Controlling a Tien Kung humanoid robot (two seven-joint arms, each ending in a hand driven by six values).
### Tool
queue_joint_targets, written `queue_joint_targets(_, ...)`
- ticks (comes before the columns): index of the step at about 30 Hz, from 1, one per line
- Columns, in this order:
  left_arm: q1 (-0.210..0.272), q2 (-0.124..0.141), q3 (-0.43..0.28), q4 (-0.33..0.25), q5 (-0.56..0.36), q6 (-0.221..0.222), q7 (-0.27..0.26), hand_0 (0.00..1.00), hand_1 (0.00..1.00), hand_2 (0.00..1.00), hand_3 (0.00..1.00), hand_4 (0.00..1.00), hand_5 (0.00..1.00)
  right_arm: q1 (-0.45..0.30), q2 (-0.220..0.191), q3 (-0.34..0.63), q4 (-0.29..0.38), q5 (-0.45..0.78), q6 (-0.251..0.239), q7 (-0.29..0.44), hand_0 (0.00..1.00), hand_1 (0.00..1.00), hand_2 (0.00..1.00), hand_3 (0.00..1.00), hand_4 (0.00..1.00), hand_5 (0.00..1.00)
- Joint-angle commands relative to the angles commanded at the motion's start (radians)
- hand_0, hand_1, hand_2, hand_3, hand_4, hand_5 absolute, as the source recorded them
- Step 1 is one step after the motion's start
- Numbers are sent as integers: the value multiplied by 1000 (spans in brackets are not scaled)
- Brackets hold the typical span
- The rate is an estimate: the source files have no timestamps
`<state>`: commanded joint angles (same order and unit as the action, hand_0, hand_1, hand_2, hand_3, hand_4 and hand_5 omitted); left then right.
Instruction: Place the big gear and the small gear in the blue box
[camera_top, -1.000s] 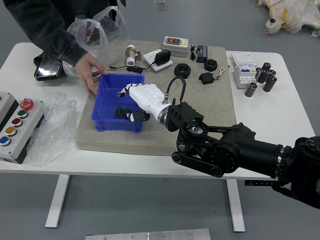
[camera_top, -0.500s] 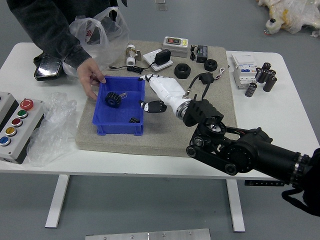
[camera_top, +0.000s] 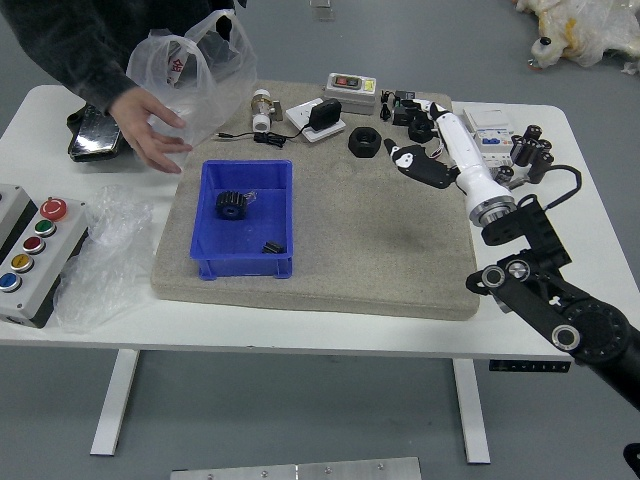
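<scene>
Big gear (camera_top: 231, 205) & small gear (camera_top: 273, 247) both in blue box (camera_top: 241, 267): big one L of ctr, small one nr front R corner. R hand (camera_top: 478, 185) spread, digits apart w/ nothing btwn, over R side of mat (camera_top: 380, 250), well apart from box.

Labels: red marks on plastic bag (camera_top: 200, 85), white print on blk box (camera_top: 404, 108), both too small to read. Panel (camera_top: 40, 260) at L has red, green, yellow & blue btns.

Person's hand (camera_top: 148, 130) open, just off box's rear L corner, by bag. Clear wrap (camera_top: 100, 265) btwn panel & mat. Along mat's rear, L to R: fitting (camera_top: 262, 112), adapter (camera_top: 325, 113) w/ cable, grey device (camera_top: 351, 92), blk box. Front ring (camera_top: 365, 142) behind R part of mat's middle; other ring (camera_top: 421, 127) nr hand's fingertips. White box (camera_top: 490, 125) & blk cylinders (camera_top: 533, 150) on worktop (camera_top: 590, 220) past mat's R edge, behind hand.

Room: bare mat btwn box's R wall & mat's R edge; strip of worktop along front, btwn mat & near edge.
</scene>
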<state>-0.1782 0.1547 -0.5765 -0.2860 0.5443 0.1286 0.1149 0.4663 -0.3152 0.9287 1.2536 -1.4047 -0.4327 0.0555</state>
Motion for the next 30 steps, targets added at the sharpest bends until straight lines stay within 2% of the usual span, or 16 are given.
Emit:
queue_joint_targets(1, 0, 1, -2, 0, 2, 0, 1, 698, 656, 641, 810, 680, 288, -27, -6, 28, 11, 20, 2, 22, 692, 779, 786, 786, 727, 392)
queue_joint_targets(5, -3, 5, -10, 0, 15, -2, 4, 698, 656, 641, 810, 680, 288, -133, -12, 129, 34, 114, 20, 113, 692, 779, 786, 786, 727, 392)
queue_joint_targets(6, -4, 6, -11, 0, 17, -2, 5, 698, 656, 641, 810, 680, 288, -152, -12, 146, 34, 136, 25, 132, 666, 734, 746, 735, 736, 392)
queue_joint_targets(8, -6, 9, -10, 0, 20, -3, 4, 698, 656, 641, 810, 680, 288, -188, -6, 160, 30, 198, 47, 180, 666, 734, 746, 735, 736, 392)
queue_joint_targets(11, -10, 11, -9, 0, 23, -6, 5, 698, 656, 641, 810, 680, 288, -210, 4, 154, 19, 314, 98, 252, 666, 734, 746, 735, 736, 392)
queue_joint_targets(12, -11, 11, -9, -1, 25, -8, 6, 699, 656, 642, 805, 680, 288, -215, 9, 152, 16, 350, 118, 275, 609, 636, 682, 698, 763, 437)
queue_joint_targets(18, -12, 16, -7, -1, 31, -13, 9, 699, 656, 642, 805, 680, 288, -232, 19, 161, 16, 558, 211, 372, 609, 636, 682, 698, 763, 437)
queue_joint_targets(19, -13, 18, -7, -1, 33, -14, 9, 699, 656, 642, 798, 680, 288, -235, 18, 166, 17, 591, 230, 384, 555, 510, 603, 727, 874, 685)
queue_joint_targets(24, -15, 27, -7, 0, 41, -18, 9, 699, 656, 642, 798, 680, 288, -240, 14, 202, 25, 744, 319, 415, 555, 510, 603, 727, 874, 685)
queue_joint_targets(25, -15, 29, -9, 1, 43, -18, 9, 699, 656, 642, 796, 681, 289, -240, 14, 209, 27, 772, 330, 417, 543, 453, 534, 732, 939, 822)
queue_joint_targets(30, -15, 33, -9, 1, 42, -19, 10, 699, 656, 642, 796, 681, 289, -241, 16, 227, 27, 869, 349, 419, 543, 453, 534, 732, 939, 822)
